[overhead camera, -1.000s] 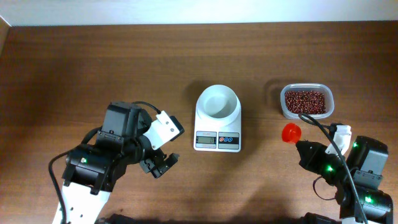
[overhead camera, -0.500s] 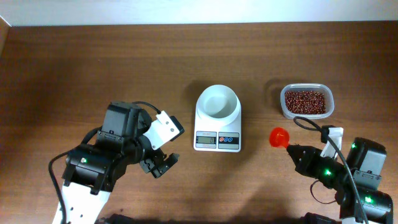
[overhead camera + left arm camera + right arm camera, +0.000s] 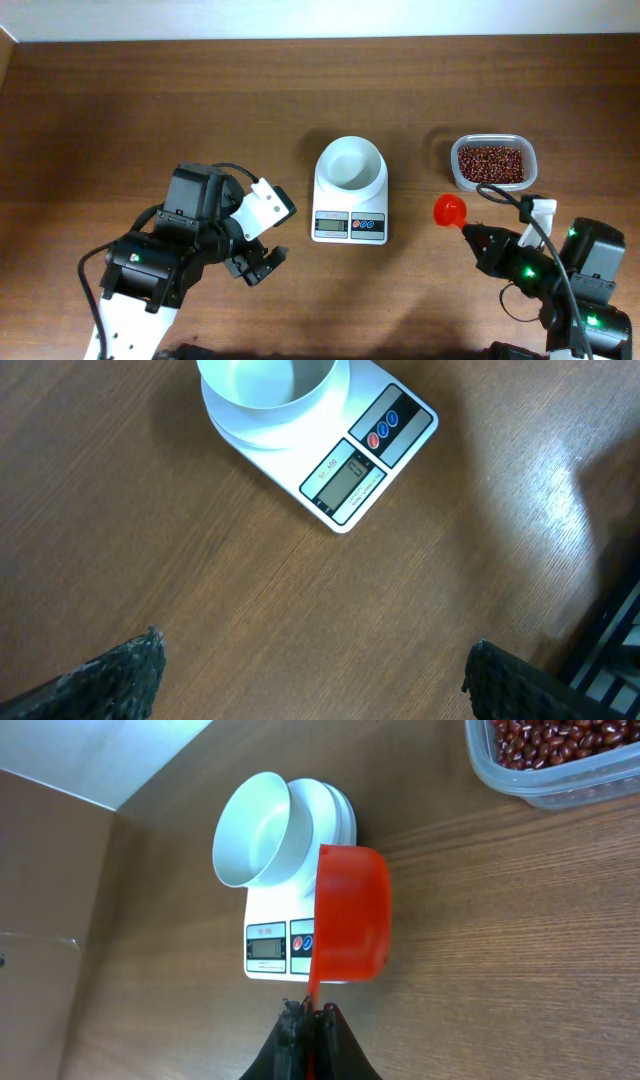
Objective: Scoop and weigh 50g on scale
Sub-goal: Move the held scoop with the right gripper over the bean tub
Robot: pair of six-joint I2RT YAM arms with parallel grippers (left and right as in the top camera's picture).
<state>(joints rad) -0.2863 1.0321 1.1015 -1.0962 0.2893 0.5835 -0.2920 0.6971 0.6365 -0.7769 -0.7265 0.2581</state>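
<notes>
Red scoop (image 3: 449, 209) has shifted left toward scale (image 3: 350, 190), its handle pinched in the closed right gripper (image 3: 308, 1020). Scale mid-desk (image 3: 150, 100): white, round bowl (image 3: 350, 163) empty. Beans (image 3: 490, 162), dark red-brown, heaped in clear tub (image 3: 530, 176) to its right. Left gripper (image 3: 262, 262) spread wide, empty.

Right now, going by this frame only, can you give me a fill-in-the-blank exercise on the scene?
1. The right gripper is shut on the handle of a ____ scoop.
2. The bowl on the scale is ____.
3. The left gripper is ____.
4. The clear tub of beans stands nearer the ____ gripper.
Missing words: red; empty; open; right.
</notes>
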